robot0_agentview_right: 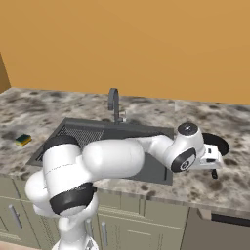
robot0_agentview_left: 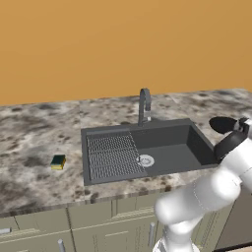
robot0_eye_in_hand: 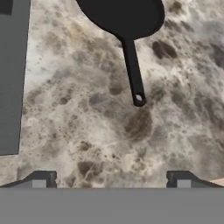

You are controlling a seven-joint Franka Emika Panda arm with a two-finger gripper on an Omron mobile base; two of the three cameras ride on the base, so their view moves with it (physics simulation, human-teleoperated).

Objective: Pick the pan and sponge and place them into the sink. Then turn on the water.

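Black pan [robot0_eye_in_hand: 122,15]: one; sponge [robot0_agentview_left: 58,162]: one; sink [robot0_agentview_left: 170,155]: one.

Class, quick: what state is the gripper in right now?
Gripper: open, holding nothing, above the counter short of the pan handle.

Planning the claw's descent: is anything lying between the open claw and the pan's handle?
Nothing visible does. Bare marbled counter lies between the open claw and the pan, whose handle points toward it.

The white arm reaches out to the right of the sink [robot0_agentview_right: 146,134], its pincer [robot0_eye_in_hand: 111,180] pointing down, jaws spread wide and holding nothing.
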